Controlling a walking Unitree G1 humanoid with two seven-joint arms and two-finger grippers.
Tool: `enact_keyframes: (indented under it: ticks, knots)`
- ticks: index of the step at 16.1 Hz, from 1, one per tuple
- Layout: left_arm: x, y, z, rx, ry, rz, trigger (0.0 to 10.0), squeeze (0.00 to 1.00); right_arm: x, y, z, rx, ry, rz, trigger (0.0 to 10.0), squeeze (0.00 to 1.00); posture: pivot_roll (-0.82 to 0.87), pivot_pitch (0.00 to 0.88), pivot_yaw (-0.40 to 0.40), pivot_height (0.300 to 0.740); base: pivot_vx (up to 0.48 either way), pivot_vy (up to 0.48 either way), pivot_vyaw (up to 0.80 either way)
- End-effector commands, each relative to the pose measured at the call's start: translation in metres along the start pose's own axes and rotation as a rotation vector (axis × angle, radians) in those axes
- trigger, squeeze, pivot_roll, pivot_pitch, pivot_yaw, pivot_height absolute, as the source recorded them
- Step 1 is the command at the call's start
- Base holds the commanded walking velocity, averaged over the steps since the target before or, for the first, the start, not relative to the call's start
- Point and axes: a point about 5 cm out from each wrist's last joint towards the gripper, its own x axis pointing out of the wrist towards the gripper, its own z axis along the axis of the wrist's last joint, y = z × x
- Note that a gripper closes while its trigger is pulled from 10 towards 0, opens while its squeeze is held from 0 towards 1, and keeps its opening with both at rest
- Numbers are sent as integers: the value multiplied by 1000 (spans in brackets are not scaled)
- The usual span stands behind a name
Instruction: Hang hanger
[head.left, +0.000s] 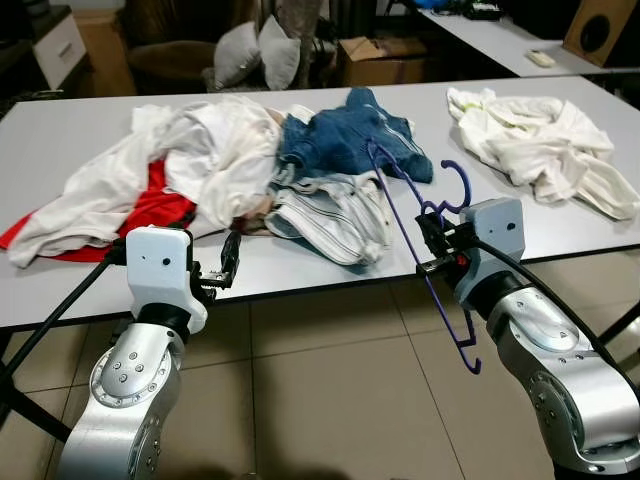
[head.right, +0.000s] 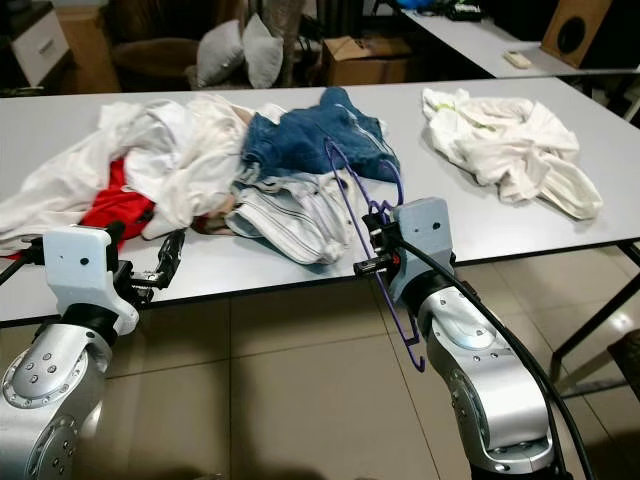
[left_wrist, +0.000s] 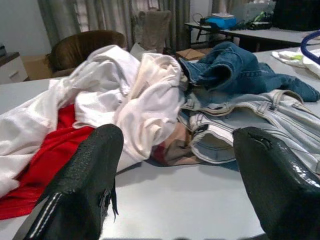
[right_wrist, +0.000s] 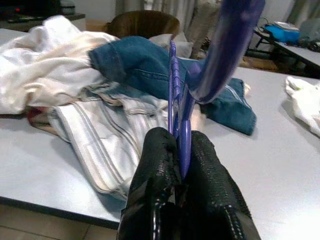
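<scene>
- right gripper (right_wrist: 181, 165): both black fingers (right_wrist: 155, 170) pinched tight on the purple hanger (head.left: 432, 262), no gap between pads and plastic afaict. Grip sits on one thin bar near the neck, not on anything wide.
- hanger itself is held out in front of the table (head.left: 320, 275) edge, tilted. Hook curls up just above the gripper, one end reaches up over the clothes, the other end hangs down below table level toward the floor.
- left gripper (left_wrist: 177, 185): fingers spread wide apart, holding nothing, parked just at the near table edge facing the clothes pile (head.left: 190, 175).
- what could go wrong imo:
  - thin round bar in a two-finger pinch = hanger can swivel in the grip. If it spins when the arm swings, the hook ends up facing the wrong way for hanging.
  - top end is right by the jeans (head.left: 340, 140) and the striped white garment (head.left: 335, 215). Lift or pull back carelessly and it could snag fabric and drag stuff off the table.
  - low end could clip the table edge on the way up, prob enough to knock it loose.
  - no rail or rod anywhere in view, so the robot has to turn or walk w/ the hanger sticking out, more chances to bump something.
- other white heap (head.left: 540, 150) sits well apart on the right side, not a worry.
</scene>
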Motion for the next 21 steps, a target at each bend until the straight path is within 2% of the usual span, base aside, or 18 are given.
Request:
enact_keyframes:
  ticks: [1, 4, 7, 21]
  knots:
    - [1, -1, 1, 12, -7, -12, 10000, 0, 0, -4, 1, 12, -11, -17, 10000, 0, -53, 0, 19, 740, 0, 0, 0]
    - [3, -2, -1, 21, -23, -33, 10000, 0, 0, -3, 1, 38, -23, -1, 10000, 0, -53, 0, 21, 740, 0, 0, -138]
    - [5, 0, 0, 17, -33, -27, 10000, 0, 0, -3, 2, 43, -34, -2, 10000, 0, -55, 0, 22, 740, 345, 0, -800]
    - [7, 1, -1, 31, -43, -28, 10000, 0, 2, -5, 3, 38, -52, -1, 10000, 0, -56, 0, 25, 740, 372, 0, 0]
